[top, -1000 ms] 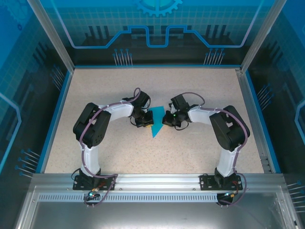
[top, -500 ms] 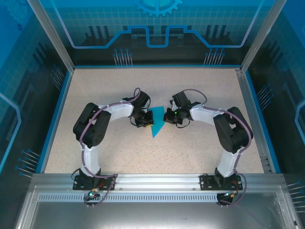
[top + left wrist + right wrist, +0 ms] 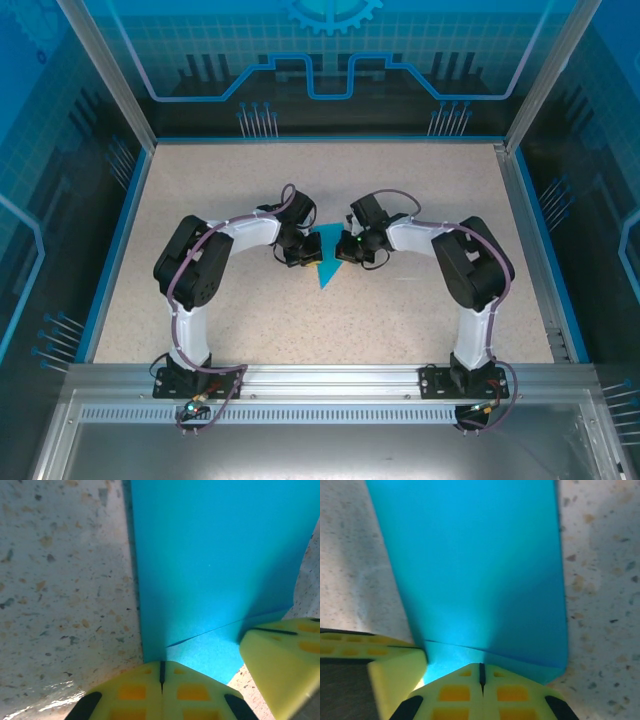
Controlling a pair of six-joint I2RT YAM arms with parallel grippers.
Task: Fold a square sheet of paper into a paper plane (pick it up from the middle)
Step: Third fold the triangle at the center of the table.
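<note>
plain turquoise paper (image 3: 325, 266) pinched by left end effector (image 3: 161, 669), right end effector (image 3: 481, 673)

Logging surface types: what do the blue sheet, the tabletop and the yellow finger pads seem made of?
Blue sheet: thin matte paper; it holds a sharp crease. Tabletop: hard speckled beige surface, perhaps laminate or stone composite, with a faint sheen. Finger pads: matte yellow moulded plastic or rubber, patterned with recessed squares; unclear which.

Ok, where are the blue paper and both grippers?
blue paper (image 3: 326, 264), top view, its bare middle.
left gripper (image 3: 161, 667), left wrist view, seam between its shut fingertips.
right gripper (image 3: 481, 671), right wrist view, seam between its shut fingertips.
</note>
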